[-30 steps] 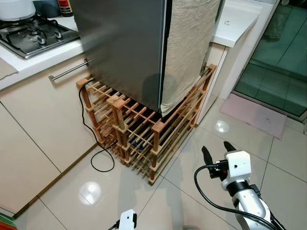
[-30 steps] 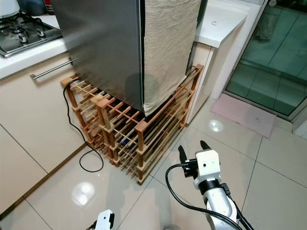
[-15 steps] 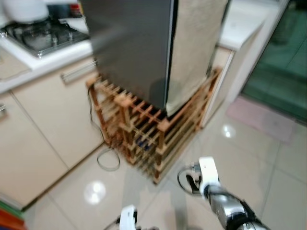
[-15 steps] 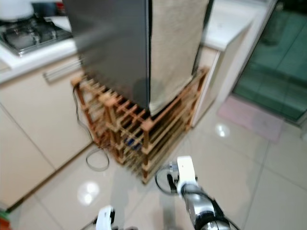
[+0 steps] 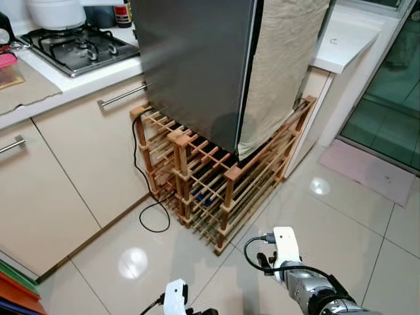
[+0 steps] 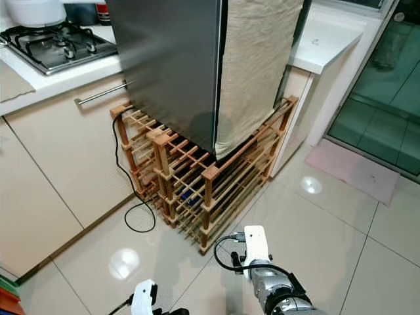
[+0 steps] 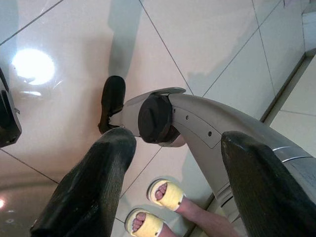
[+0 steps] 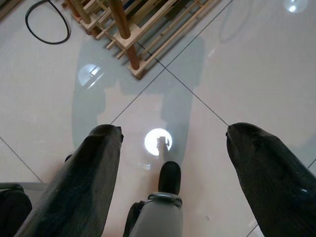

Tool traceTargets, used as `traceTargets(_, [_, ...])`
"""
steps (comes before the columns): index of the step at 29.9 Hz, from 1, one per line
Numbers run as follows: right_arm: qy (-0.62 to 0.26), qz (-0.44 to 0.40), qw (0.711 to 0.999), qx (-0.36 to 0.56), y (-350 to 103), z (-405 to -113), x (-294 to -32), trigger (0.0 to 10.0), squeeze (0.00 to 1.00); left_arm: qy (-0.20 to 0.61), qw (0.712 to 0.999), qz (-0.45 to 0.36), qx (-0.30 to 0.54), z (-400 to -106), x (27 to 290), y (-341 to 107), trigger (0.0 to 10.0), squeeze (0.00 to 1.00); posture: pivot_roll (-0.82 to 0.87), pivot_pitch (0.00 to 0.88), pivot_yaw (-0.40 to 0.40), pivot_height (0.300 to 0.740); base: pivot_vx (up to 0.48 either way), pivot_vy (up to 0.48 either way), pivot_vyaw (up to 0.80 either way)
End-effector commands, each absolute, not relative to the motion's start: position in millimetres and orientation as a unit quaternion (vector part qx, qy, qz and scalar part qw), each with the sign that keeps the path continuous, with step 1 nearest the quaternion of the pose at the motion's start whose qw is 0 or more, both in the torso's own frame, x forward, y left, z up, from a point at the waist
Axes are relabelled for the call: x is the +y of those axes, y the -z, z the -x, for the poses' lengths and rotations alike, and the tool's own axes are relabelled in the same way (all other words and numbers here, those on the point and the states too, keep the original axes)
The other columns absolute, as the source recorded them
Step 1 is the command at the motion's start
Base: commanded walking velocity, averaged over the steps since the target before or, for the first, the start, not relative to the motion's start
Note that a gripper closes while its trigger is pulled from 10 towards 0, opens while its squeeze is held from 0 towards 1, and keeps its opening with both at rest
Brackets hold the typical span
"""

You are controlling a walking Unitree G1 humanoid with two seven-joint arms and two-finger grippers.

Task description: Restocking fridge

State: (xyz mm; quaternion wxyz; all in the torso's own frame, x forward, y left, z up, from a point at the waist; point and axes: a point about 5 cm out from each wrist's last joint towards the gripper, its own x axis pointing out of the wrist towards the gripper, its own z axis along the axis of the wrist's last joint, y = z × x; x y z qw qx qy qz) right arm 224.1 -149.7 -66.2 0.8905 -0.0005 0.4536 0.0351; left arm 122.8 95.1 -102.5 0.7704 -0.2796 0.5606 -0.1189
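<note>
One fridge (image 5: 197,59) stands ahead, steel-grey, its door closed and a beige cloth (image 5: 282,65) draped down its right side. It sits on top of one wooden slatted rack (image 5: 210,177), from which a black cable (image 5: 154,216) loops onto the floor.

Both grippers hang low over the tiles, well apart from the fridge and nearer the robot than the rack. The right gripper (image 8: 168,148) points down at the floor, its two black fingers (image 8: 84,182) spread wide with nothing between them; the rack's corner post shows beyond them. The left gripper (image 7: 173,187) also has its fingers parted wide and empty, facing the robot's own silver leg (image 7: 207,133) and a person's two feet in yellow sandals (image 7: 158,207).

To the left runs a pale counter (image 5: 59,82) with cream cabinet doors, two bar handles and a gas hob (image 5: 82,46). The floor (image 5: 328,216) is glossy cream tile; a pink mat (image 5: 374,170) lies before a glass door at right.
</note>
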Motion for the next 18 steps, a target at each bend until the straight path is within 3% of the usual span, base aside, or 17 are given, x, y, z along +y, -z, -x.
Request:
traceTargets(1, [-0.027, -0.003, 0.889, 0.456, 68.3, -220.8, -150.4, 10.0, 0.05, 0.106, 0.873, -0.085, 0.469, -237.1, 121.6, 58.1, 10.0, 0.0, -0.1, 0.0, 0.0, 0.724, 0.0, 0.0, 0.0])
traceTargets(2, [-0.027, -0.002, 0.889, 0.458, 69.0, -219.6, -150.4, 10.0, 0.04, 0.102, 0.875, -0.09, 0.464, -238.3, 122.6, 57.4, 10.0, 0.0, -0.1, 0.045, 0.037, 0.724, 0.0, 0.0, 0.0])
traceTargets(18, [-0.027, -0.002, 0.889, 0.458, 69.0, -219.6, -150.4, 10.0, 0.04, 0.102, 0.875, -0.09, 0.464, -238.3, 122.6, 57.4, 10.0, 0.0, -0.1, 0.045, 0.037, 0.724, 0.0, 0.0, 0.0])
